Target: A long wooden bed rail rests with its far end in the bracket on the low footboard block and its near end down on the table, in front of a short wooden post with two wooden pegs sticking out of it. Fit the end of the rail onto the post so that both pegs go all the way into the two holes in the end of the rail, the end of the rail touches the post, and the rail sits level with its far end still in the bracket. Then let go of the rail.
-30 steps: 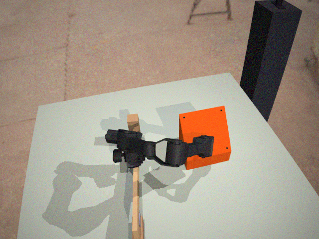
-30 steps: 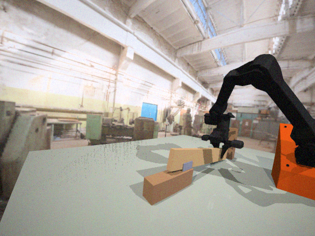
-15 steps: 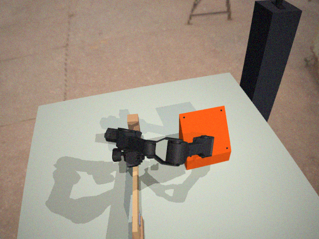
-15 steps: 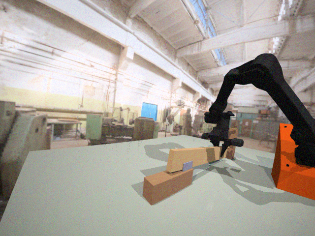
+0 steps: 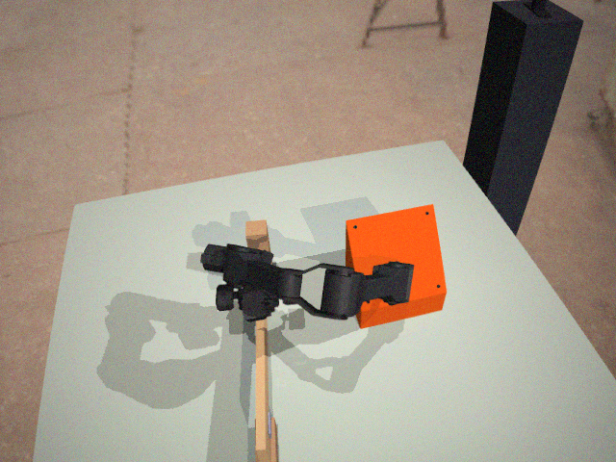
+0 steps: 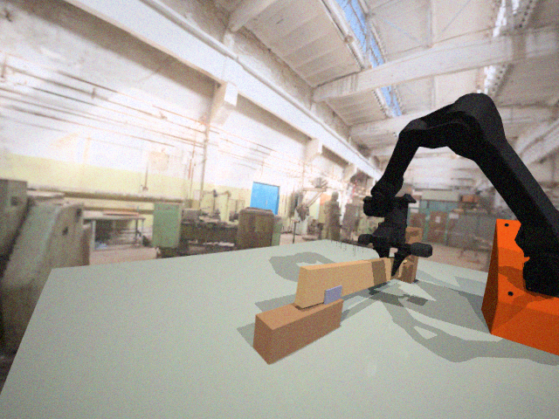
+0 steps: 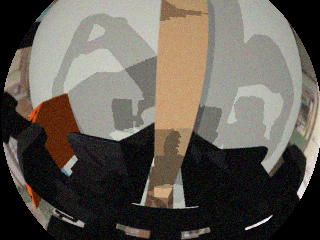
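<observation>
The long wooden rail (image 5: 261, 372) (image 6: 342, 279) (image 7: 176, 60) runs from the low footboard block (image 6: 295, 329) (image 5: 268, 449) toward the short wooden post (image 5: 257, 233) (image 6: 410, 265). Its far end sits in the small purple bracket (image 6: 333, 295) (image 5: 269, 424). My gripper (image 5: 257, 304) (image 6: 396, 265) (image 7: 168, 126) is shut on the rail near its post end and holds that end off the table, just in front of the post. The arm hides the pegs and the rail's end holes, so I cannot tell whether they meet.
The arm's orange base (image 5: 397, 248) (image 6: 510, 288) stands on the pale table (image 5: 448, 372) to the right of the rail. A tall dark pillar (image 5: 522, 99) stands off the table's far right corner.
</observation>
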{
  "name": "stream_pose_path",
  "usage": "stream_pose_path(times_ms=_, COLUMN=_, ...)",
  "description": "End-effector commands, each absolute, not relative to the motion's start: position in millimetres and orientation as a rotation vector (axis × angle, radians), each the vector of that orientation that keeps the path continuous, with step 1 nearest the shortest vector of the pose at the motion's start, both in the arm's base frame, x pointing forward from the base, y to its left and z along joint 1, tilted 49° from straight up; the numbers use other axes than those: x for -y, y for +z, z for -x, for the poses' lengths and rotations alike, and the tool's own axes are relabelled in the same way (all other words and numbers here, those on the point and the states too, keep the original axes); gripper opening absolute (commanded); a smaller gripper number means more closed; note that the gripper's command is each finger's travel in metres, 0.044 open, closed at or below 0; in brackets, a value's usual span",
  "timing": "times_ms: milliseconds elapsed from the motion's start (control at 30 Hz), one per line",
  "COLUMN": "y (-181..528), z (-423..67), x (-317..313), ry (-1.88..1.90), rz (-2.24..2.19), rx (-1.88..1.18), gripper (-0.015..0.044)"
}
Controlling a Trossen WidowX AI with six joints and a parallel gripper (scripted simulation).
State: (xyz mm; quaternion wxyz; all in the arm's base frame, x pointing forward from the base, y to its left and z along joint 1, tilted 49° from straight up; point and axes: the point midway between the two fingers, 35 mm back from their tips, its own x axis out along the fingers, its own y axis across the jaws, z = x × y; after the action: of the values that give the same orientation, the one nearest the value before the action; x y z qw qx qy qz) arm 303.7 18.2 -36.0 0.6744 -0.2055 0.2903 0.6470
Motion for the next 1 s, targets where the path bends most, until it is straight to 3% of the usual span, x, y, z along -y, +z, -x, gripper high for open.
stream_pose_path(times_ms=0, y=-32, z=-307, x=-14, ry=1.446, rz=0.463, rx=-0.645, gripper=0.0000)
stream_pose_path(times_ms=967, y=-23, z=-306, x=-3, ry=1.446, rz=0.464, rx=-0.645, gripper=0.0000)
